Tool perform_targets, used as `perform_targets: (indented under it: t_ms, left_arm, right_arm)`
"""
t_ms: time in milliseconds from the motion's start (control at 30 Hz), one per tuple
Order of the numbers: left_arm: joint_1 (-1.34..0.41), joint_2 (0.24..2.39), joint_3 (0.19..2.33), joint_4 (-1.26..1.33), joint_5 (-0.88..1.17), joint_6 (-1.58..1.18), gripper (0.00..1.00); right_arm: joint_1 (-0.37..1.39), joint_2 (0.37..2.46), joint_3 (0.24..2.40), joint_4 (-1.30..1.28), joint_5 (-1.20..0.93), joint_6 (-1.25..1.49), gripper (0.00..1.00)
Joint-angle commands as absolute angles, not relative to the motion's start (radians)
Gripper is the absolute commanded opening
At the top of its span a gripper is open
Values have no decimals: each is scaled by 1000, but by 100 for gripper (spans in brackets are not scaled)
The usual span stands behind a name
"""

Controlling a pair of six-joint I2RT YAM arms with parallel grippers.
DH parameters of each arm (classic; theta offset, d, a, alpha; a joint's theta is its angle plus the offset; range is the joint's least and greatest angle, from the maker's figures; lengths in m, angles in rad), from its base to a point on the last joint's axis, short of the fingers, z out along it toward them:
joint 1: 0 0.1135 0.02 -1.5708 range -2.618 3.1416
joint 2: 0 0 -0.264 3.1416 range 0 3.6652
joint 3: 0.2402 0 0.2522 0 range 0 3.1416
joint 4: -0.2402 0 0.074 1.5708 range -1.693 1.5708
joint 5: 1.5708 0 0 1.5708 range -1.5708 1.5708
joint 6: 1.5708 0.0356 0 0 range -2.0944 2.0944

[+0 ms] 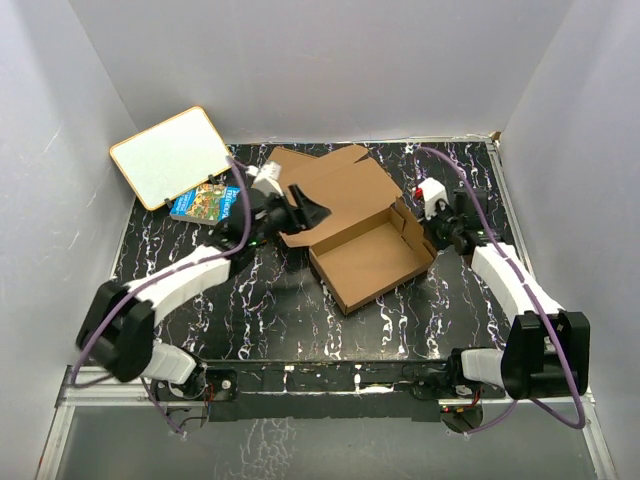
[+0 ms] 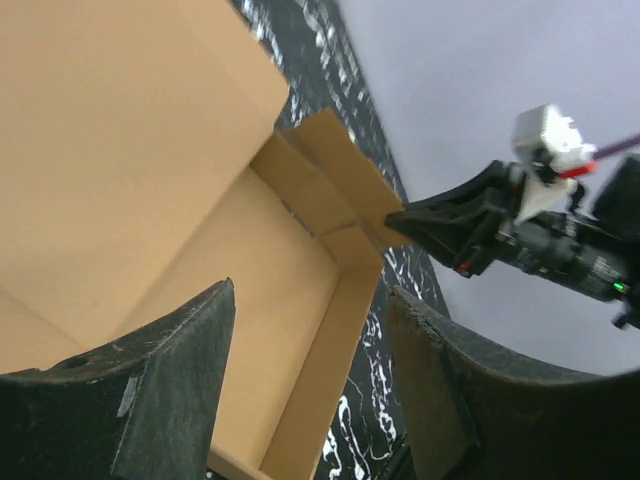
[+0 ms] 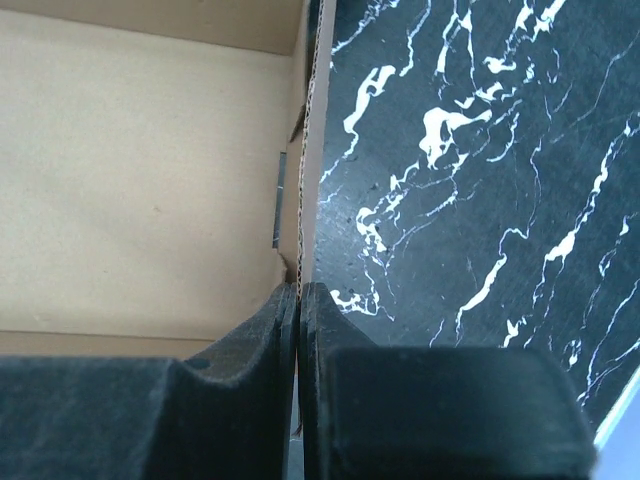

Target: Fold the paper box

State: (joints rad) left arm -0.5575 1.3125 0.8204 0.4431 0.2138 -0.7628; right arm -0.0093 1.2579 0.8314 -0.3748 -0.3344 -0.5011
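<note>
The paper box (image 1: pixel 372 258) is brown cardboard, its tray formed with walls up and its lid flap (image 1: pixel 335 185) raised open toward the back left. My left gripper (image 1: pixel 312 216) is open at the lid's lower edge, by the tray's back left corner; its wrist view looks into the tray (image 2: pixel 240 280) between the spread fingers. My right gripper (image 1: pixel 430 222) is shut on the box's right side wall (image 3: pixel 308 180), pinching the cardboard edge between both pads. It shows in the left wrist view (image 2: pixel 420 222) touching the corner flap.
A white board with a tan rim (image 1: pixel 172 155) leans at the back left, over a blue book (image 1: pixel 208 203). White walls enclose the black marbled table (image 1: pixel 300 320). Cables run along both arms.
</note>
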Motion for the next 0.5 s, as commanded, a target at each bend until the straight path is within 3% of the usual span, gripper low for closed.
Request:
perform_targets:
  t_ms: [0,200,467]
  left_arm:
    - [-618,1501,945,407,217,-870,62]
    - [-640,1694,1066,449,160,-976,71]
    - [-688,1834,1235,332,44,-1180,74]
  right_arm:
    - [89,1218,815,-271,-164,-541,8]
    - [182,1217,787,-249,-84,-575,8]
    - [220,1220,748,-215,-73,-577,9]
